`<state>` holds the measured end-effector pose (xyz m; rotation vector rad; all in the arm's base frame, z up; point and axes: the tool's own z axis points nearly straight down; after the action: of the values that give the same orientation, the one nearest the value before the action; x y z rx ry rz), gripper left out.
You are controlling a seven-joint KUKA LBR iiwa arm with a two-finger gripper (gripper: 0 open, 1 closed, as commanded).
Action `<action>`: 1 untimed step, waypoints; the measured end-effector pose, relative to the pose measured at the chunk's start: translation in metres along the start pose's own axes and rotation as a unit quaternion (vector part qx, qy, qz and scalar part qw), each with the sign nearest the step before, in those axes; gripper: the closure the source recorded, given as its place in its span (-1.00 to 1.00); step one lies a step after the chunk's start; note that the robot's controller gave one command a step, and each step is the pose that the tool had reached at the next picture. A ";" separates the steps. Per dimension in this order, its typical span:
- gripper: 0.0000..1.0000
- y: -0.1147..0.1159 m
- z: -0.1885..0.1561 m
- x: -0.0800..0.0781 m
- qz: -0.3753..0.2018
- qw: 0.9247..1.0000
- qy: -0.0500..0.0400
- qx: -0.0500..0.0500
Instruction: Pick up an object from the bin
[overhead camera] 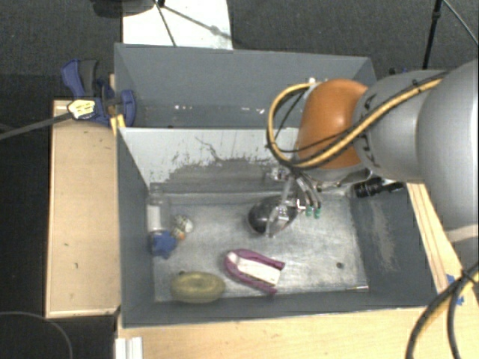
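The grey arm (pixel 419 126) sets its end effector (pixel 284 214), spread impossible to tell, just beside a dark round object (pixel 260 217); it is probably hard and slippery, best gripped across its middle.

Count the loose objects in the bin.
5. A dark round object at the gripper, mid-floor; a purple-and-white piece lower centre; an olive oval object lower left; a pale tube with blue end by the left wall; a small yellowish bit beside it. The arm may hide others.
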<state>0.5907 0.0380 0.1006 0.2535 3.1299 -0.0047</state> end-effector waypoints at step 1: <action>-1.00 -0.020 0.027 -0.001 0.054 0.999 0.001 -0.005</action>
<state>0.5880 0.0178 0.0742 0.4210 3.1134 0.0120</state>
